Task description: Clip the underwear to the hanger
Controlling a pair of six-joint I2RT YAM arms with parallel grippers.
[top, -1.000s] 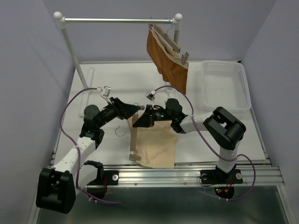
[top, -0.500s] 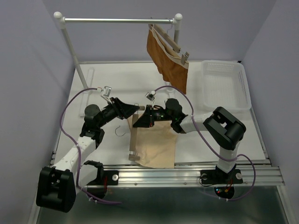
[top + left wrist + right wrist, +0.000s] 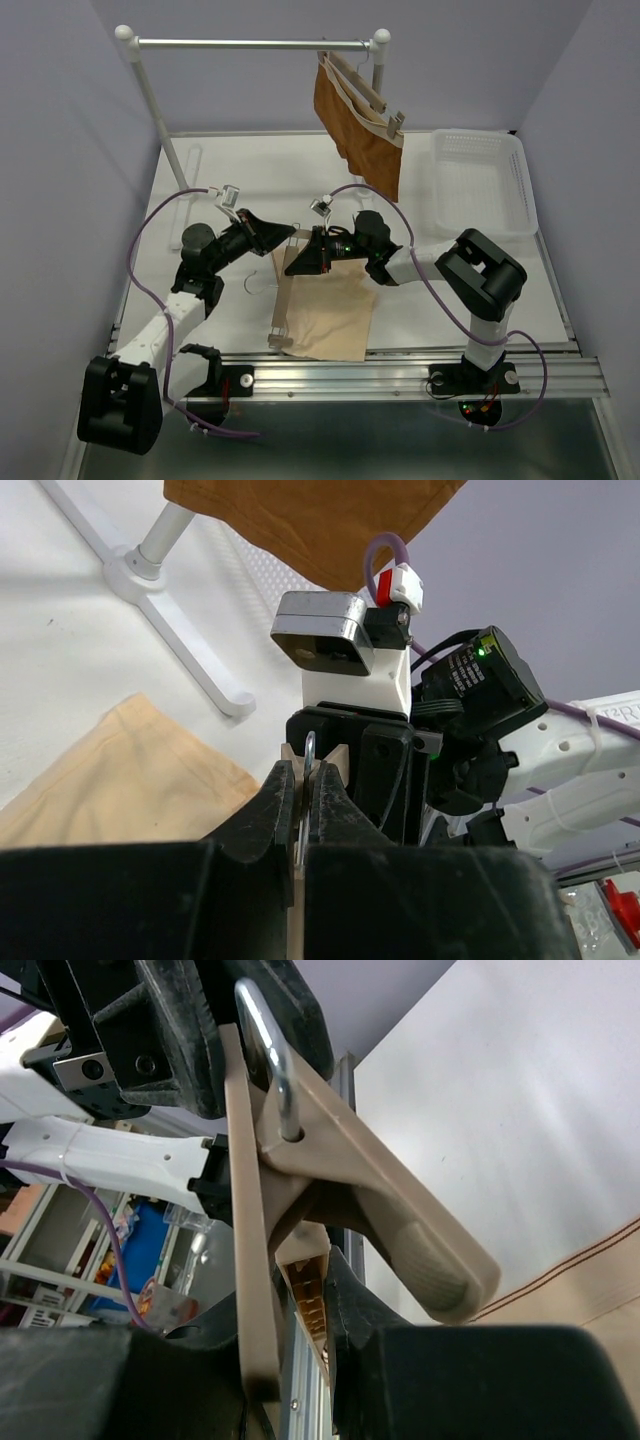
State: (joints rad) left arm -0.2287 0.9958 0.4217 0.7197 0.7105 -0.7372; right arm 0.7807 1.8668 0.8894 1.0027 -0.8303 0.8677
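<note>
**Hanger** (image 3: 281,305): We list it held above the table (image 3: 450,300), between the two arms. Its long axis runs from the far middle towards the near edge, leaning a little left as it comes near.

**Underwear** (image 3: 335,312): It is spread flat to the right of the hanger, with its left edge passing under the bar.

**Far clip** (image 3: 385,1205): This sits at the hanger's far end, where both arms meet. Its lever flares away from the bar.

**Near clip** (image 3: 277,340): This is at the other end, well apart from both sets of fingers.

**Left gripper** (image 3: 305,785): We note the fingers pressed together on the far end of the hanger, with the clip's wire loop showing between them. It reaches in from the left.

**Right gripper** (image 3: 300,262): It reaches in from the right, directly opposite. The fingers are drawn in tight on the bar just below the far clip.

**Governing relation**: The cloth's far left corner lies just below and to the left of the far clip. We judge that the coming move depends on bringing that corner into the clip's mouth. The right arm is the nearer one to the cloth.
</note>
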